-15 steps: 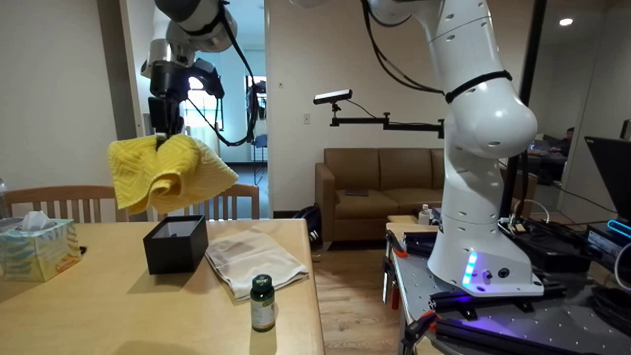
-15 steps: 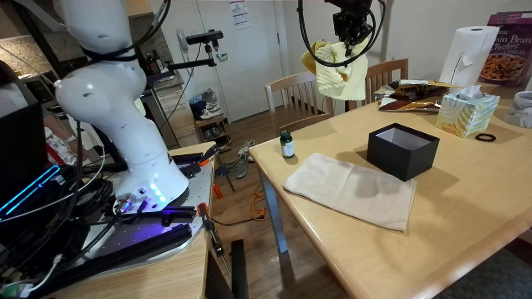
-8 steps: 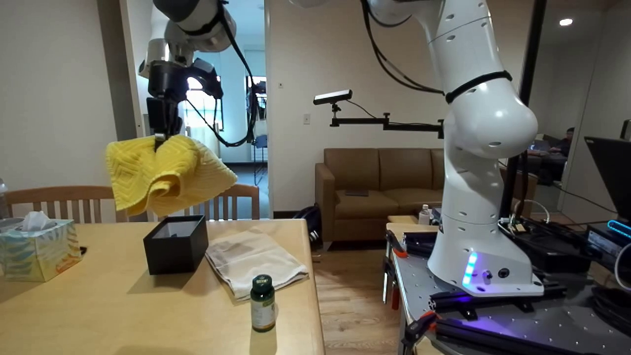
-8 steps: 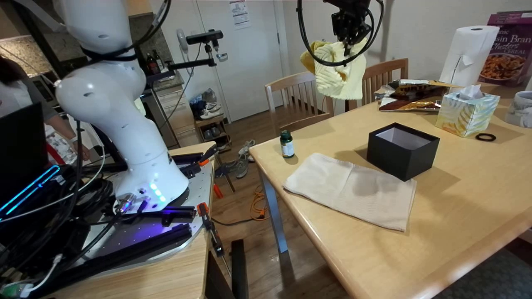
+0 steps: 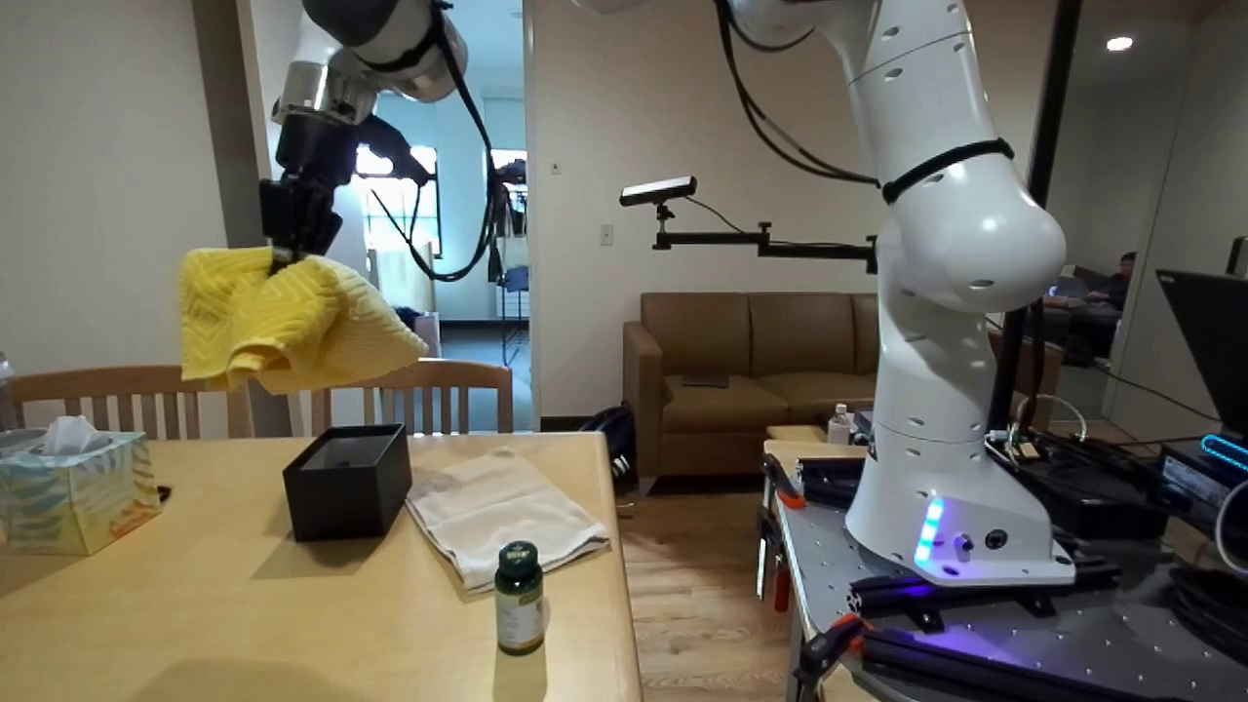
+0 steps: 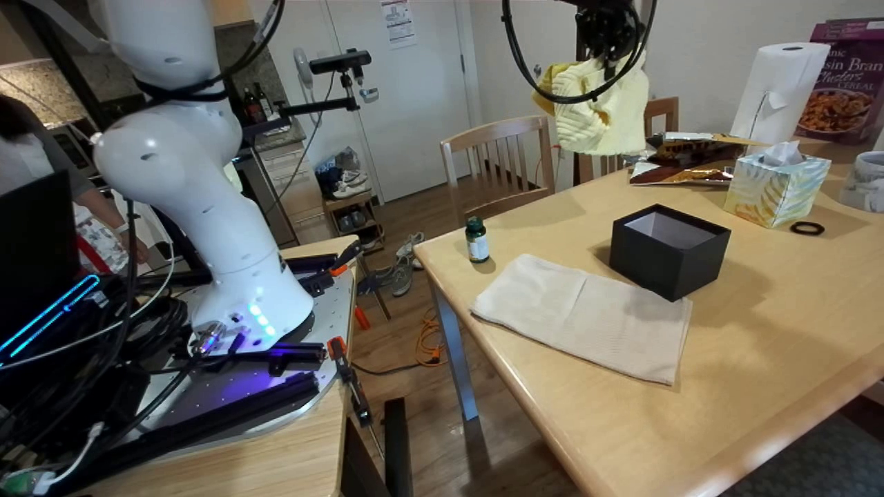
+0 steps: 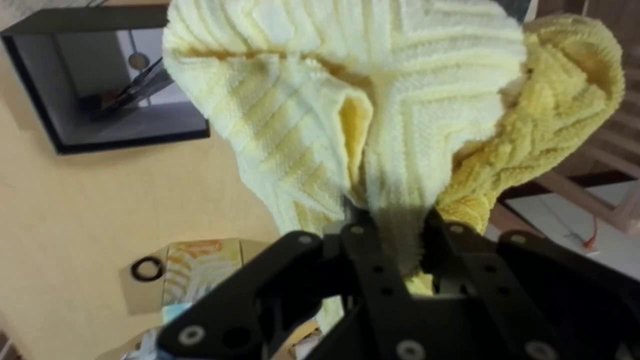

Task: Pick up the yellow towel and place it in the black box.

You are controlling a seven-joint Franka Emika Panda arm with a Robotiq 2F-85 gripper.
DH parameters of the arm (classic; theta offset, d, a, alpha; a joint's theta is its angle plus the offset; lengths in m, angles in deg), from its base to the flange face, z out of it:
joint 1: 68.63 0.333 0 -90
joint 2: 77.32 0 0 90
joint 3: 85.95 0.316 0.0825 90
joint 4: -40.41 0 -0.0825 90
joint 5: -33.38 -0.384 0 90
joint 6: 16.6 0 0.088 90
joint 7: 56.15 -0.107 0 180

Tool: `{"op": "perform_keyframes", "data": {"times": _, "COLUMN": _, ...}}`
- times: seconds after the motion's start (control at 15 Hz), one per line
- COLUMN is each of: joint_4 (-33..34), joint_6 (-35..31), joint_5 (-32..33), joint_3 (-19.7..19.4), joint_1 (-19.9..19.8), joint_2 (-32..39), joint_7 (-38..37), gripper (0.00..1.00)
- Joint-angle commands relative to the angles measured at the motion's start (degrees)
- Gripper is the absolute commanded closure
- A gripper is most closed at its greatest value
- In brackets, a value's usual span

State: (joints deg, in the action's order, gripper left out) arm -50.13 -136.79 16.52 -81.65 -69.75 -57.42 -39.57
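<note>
I hold the yellow towel [image 5: 292, 317] up in the air by a gathered fold — its ribbed cloth sags to either side, one edge curled, pale in some parts and deeper yellow in others. It hangs higher than the black box [image 6: 663, 266] and apart from it. The box stands upright on the table [image 6: 773, 331], open at the top — black outside, pale within, partly covered by the towel in my wrist view.
</note>
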Motion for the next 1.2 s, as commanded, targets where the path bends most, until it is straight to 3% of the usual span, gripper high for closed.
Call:
{"op": "perform_keyframes", "data": {"times": 0.0, "joint_4": -0.76, "joint_6": -8.64, "joint_5": 6.49, "joint_3": -2.22, "joint_1": 1.41, "joint_2": -0.79, "joint_7": -6.42, "gripper": 0.94}}
{"op": "perform_keyframes", "data": {"times": 0.27, "joint_4": -1.71, "joint_6": -13.00, "joint_5": 20.83, "joint_3": -6.52, "joint_1": 4.03, "joint_2": -0.30, "joint_7": -16.91, "gripper": 0.94}}
{"op": "perform_keyframes", "data": {"times": 0.6, "joint_4": -0.63, "joint_6": -7.14, "joint_5": 37.61, "joint_3": -11.59, "joint_1": 8.00, "joint_2": 1.85, "joint_7": -32.41, "gripper": 0.94}}
{"op": "perform_keyframes", "data": {"times": 0.73, "joint_4": -0.12, "joint_6": -4.54, "joint_5": 37.82, "joint_3": -10.99, "joint_1": 7.92, "joint_2": 3.08, "joint_7": -33.52, "gripper": 0.94}}
{"op": "perform_keyframes", "data": {"times": 1.13, "joint_4": 1.54, "joint_6": -1.24, "joint_5": 26.54, "joint_3": -7.13, "joint_1": 5.36, "joint_2": 6.48, "joint_7": -29.64, "gripper": 0.94}}
